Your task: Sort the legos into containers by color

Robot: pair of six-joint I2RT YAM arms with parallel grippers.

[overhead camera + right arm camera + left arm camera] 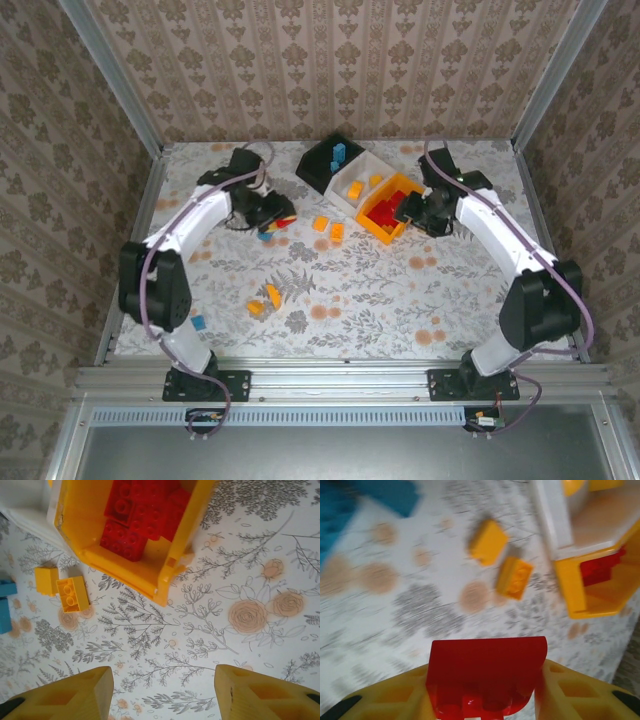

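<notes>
My left gripper [270,222] is shut on a red lego [487,652] and holds it above the table, left of the containers. Below it lie two orange-yellow legos [488,541] [515,577]. The black bin [322,160] holds blue legos, the white bin [352,190] holds orange-yellow ones, and the orange-yellow bin [383,232] holds red legos [140,515]. My right gripper [162,690] stands open over bare table, just right of the orange-yellow bin [135,567], with nothing between its fingers.
Loose legos lie about the table: two orange-yellow ones [321,223] [337,232] mid-table, two more [272,295] [256,308] nearer the front, a blue one [198,322] by the left arm's base. Blue legos [385,495] lie under the left wrist. Walls close in the table.
</notes>
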